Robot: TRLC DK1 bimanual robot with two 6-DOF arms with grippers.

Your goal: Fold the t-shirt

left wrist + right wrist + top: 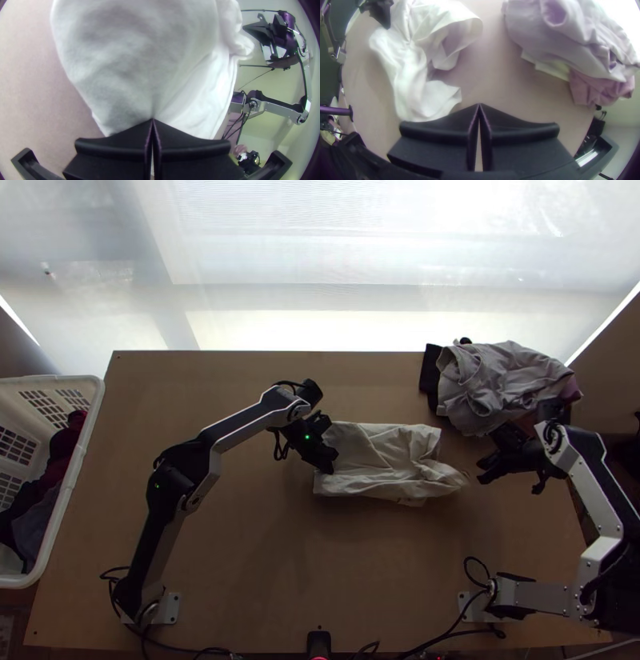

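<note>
The white t-shirt (388,456) lies bunched and creased at mid-table in the top view, its right end narrowing to a crumpled tip. At its left end is my left gripper (328,463). In the left wrist view the left gripper (152,121) is shut on the t-shirt (133,63), with creases running from its fingertips. My right gripper (482,473) stands just right of the shirt's crumpled end, apart from it. The right wrist view has the right gripper (479,106) shut with no cloth between its fingers, beside the loosely rumpled t-shirt (410,76).
A heap of grey and pinkish clothes (504,384) lies at the table's far right, behind the right gripper. A white laundry basket (86,440) holding dark and red clothes stands off the table's left edge. Bare wood (344,564) extends on the near side of the shirt.
</note>
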